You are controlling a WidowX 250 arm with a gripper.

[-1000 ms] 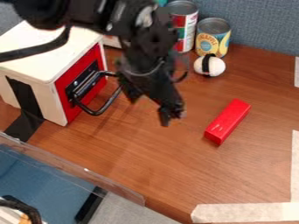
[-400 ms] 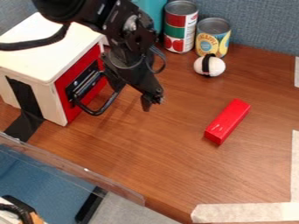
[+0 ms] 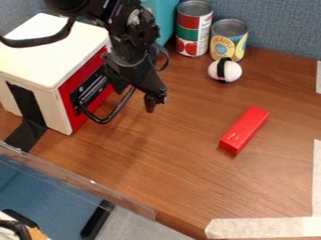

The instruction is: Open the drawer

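The gripper (image 3: 135, 97) is at the upper left, beside the drawer's red front (image 3: 74, 105), tilted with its fingers spread open. One finger is close to the red front and the other is out over the wood. The black wire handle (image 3: 112, 114) sticks out from the front, and its outer end passes between or just in front of the fingers; whether they touch it I cannot tell. Flush with the white box (image 3: 47, 51), the drawer front appears closed. The gripper covers the handle's far part.
Two cans, one red and green (image 3: 193, 35) and one yellow (image 3: 228, 41), stand at the back by a white ball (image 3: 224, 70) with a black band. A red block (image 3: 244, 130) lies right of centre. A clear panel edge (image 3: 94, 183) crosses the lower left.
The gripper has moved left and toward the back, from over the wood to the drawer's handle. The drawer, the handle and the other objects have not moved.
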